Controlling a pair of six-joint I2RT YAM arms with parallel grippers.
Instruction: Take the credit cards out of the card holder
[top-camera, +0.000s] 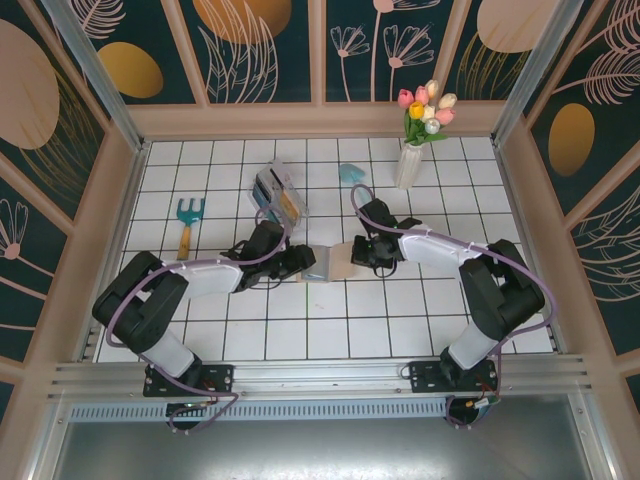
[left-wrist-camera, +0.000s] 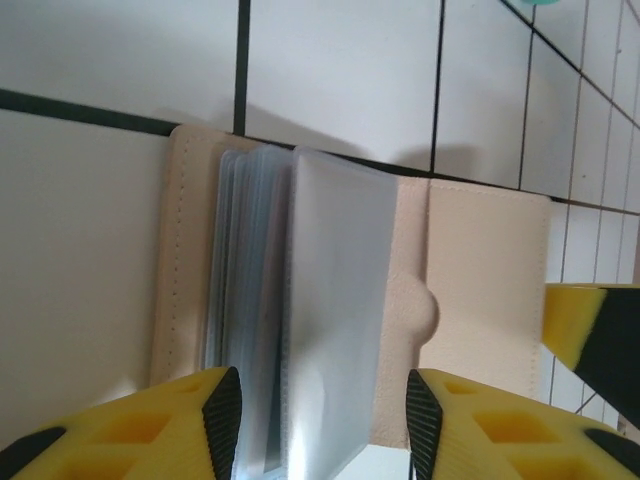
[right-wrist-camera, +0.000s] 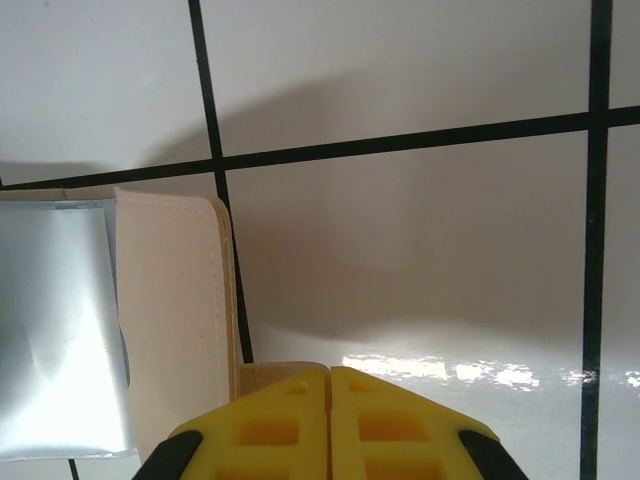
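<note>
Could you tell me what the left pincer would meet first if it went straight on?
Most likely the card holder's clear sleeves: they sit between the left pincer's open fingers, right in its line. Depth is hard to judge, so it may ride over the lower ones.

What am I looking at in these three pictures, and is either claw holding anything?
Two robot arms, each ending in a two-finger gripper, work on a tiled table. The overhead picture looks down from behind them; the other two come from cameras on the wrists. On the table are the open wallet, a rake, a clear rack and a vase of tulips. The left gripper is open, straddling the wallet's clear sleeves. The right gripper is shut at the wallet's flap; whether it pinches it I cannot tell.
</note>
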